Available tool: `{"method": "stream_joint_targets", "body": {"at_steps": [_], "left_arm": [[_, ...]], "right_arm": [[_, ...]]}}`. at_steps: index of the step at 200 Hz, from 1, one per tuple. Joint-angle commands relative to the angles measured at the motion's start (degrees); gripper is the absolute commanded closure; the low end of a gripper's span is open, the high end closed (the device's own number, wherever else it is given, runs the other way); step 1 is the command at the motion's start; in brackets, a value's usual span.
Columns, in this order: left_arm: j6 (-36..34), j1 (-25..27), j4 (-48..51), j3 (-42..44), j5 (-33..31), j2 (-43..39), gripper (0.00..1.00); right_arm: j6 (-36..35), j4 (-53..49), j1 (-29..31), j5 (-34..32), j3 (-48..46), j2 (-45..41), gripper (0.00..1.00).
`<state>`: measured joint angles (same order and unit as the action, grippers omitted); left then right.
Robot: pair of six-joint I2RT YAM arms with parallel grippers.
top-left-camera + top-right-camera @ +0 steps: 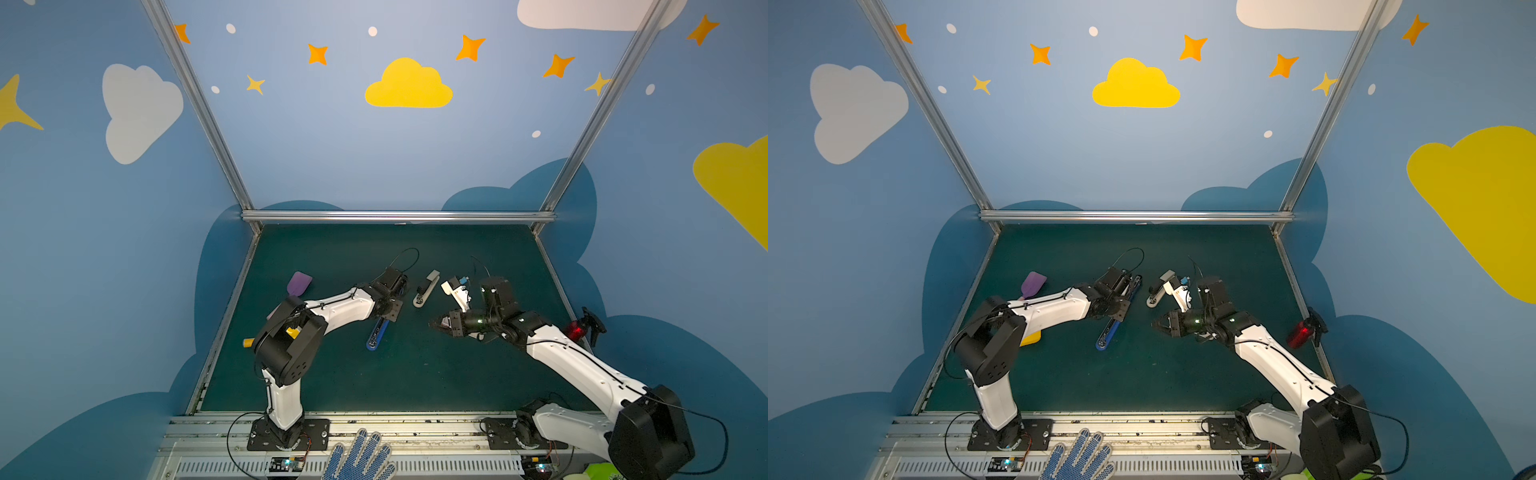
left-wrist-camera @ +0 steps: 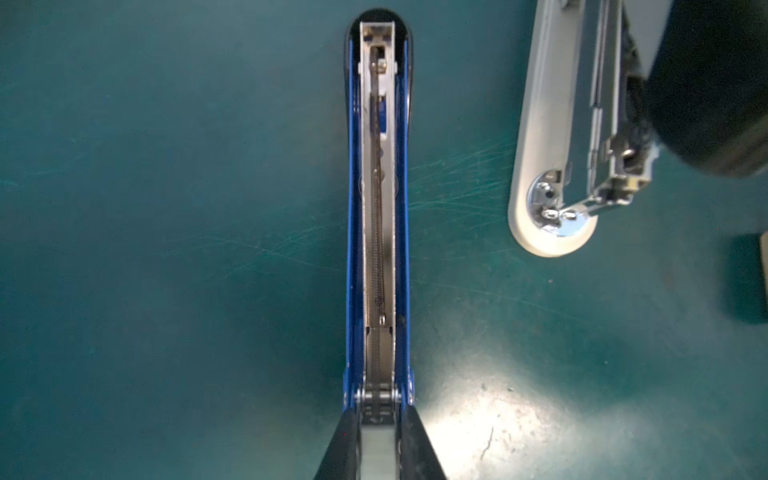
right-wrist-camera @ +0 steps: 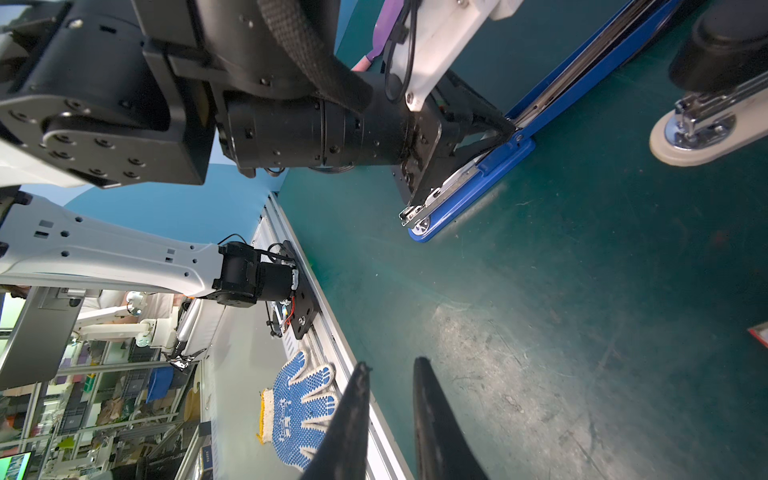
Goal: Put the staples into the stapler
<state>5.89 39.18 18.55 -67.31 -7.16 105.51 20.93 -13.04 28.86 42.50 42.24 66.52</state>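
Top views: blue stapler (image 1: pixel 376 336) lies opened flat on the tabletop (image 1: pixel 374 382), with the left pincer near it.
Left wrist: left pincer (image 2: pixel 380 449) is narrow at the hinge. Can't tell if it's clamped.
Right wrist: right pincer narrow, empty. Staples (image 3: pixel 759 333) show only a red-edged corner on the tabletop.
Advice: pin the hinge, then the right fetches the box.

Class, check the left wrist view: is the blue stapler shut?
No, the blue stapler lies open, with the long spring in its metal track exposed.
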Motion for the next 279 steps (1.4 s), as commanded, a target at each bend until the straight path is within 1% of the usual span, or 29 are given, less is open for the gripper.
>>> {"method": "stream_joint_targets", "body": {"at_steps": [1, 40, 66, 73, 79, 89, 103, 121, 142, 159, 191, 215, 242, 279], "left_arm": [[-0.37, 0.5, 2.49, 1.78, -1.63, -1.83, 0.77], [0.7, 1.48, 2.68, 3.89, -1.98, -5.26, 0.74], [1.95, 1.94, 2.57, 5.88, -2.18, -9.54, 0.72], [2.63, 1.96, 2.39, 6.65, -2.03, -11.03, 0.71], [3.23, 2.02, 2.2, 7.48, -1.71, -12.42, 0.7], [4.41, 2.13, 1.71, 9.15, -1.22, -15.07, 0.67], [5.93, 2.14, 1.29, 11.96, -1.06, -19.36, 0.67], [8.86, 2.15, 1.35, 15.92, -1.37, -25.16, 0.65], [13.06, 2.09, 1.35, 21.16, -1.64, -31.59, 0.6], [18.76, 2.0, 0.54, 25.9, -1.75, -36.56, 0.58], [26.23, 1.95, 0.98, 33.62, -4.2, -43.13, 0.56], [29.49, 1.89, -0.08, 37.37, -3.5, -44.91, 0.55], [31.92, 1.87, -1.58, 39.84, -2.66, -44.95, 0.56], [32.58, 1.16, -3.91, 41.79, -0.95, -44.92, 0.52]], "right_arm": [[0.57, 1.06, -0.12, 0.51, 1.86, 0.35, 0.79], [0.78, 1.21, -0.14, 0.35, 2.0, 1.04, 0.79], [1.08, 1.2, -0.12, -0.6, 2.51, 1.72, 0.78], [1.12, 1.17, -0.12, -1.4, 2.77, 1.99, 0.77], [0.92, 1.3, -0.01, -2.28, 2.93, 2.36, 0.74], [0.33, 1.7, 0.14, -4.07, 3.55, 3.28, 0.74], [0.23, 0.61, 0.23, -6.35, 5.31, 5.12, 0.74], [-0.29, -2.02, 0.62, -9.16, 9.05, 8.69, 0.73], [-1.33, -5.4, 1.82, -11.62, 14.6, 13.97, 0.73], [-1.34, -8.05, 2.8, -13.42, 19.75, 19.33, 0.74], [-0.8, -14.94, 5.59, -17.08, 30.49, 29.57, 0.74], [-0.92, -18.02, 7.61, -18.83, 36.96, 36.3, 0.71], [-0.63, -21.64, 9.07, -20.15, 43.72, 42.91, 0.6], [-1.03, -24.16, 10.41, -19.39, 50.54, 50.14, 0.57]]}}
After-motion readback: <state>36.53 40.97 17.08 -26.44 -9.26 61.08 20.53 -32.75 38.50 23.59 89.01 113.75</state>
